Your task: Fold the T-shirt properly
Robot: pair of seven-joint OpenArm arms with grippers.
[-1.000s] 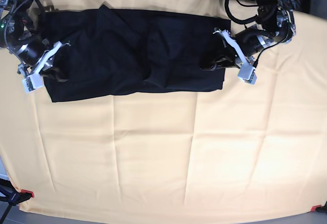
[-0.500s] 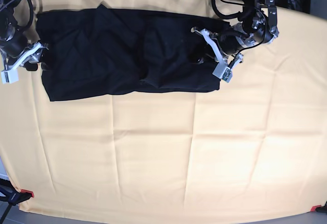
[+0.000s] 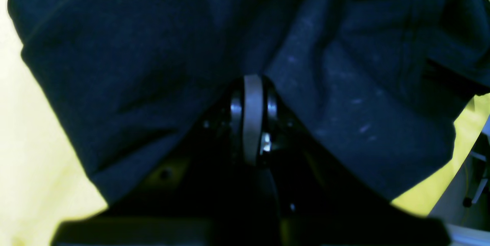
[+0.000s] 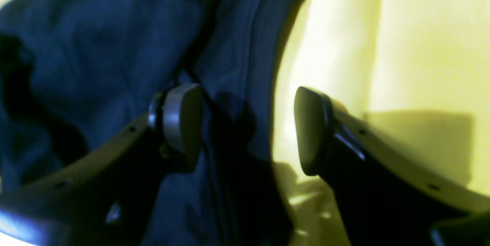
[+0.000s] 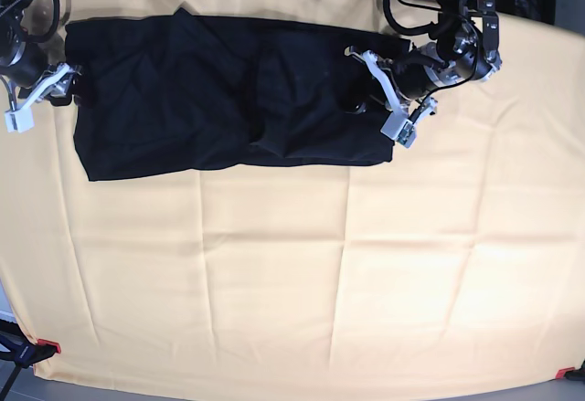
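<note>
The right arm has pulled back toward the shirt's end since a second ago. T-shirt (image 5: 228,100) lies as a long folded band at the worktop's (image 5: 274,273) far edge. Left gripper (image 3: 248,85) jaws pinch cloth; right gripper (image 4: 245,131) jaws spread. Crosswise folds remain.

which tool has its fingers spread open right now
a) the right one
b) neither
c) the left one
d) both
a: in the right wrist view the right tool has a wide gap between its pads, straddling the edge of the T-shirt, one pad over the dark fabric and one over the yellow cloth, while the left tool is pinched shut on a bunch of shirt.
</note>
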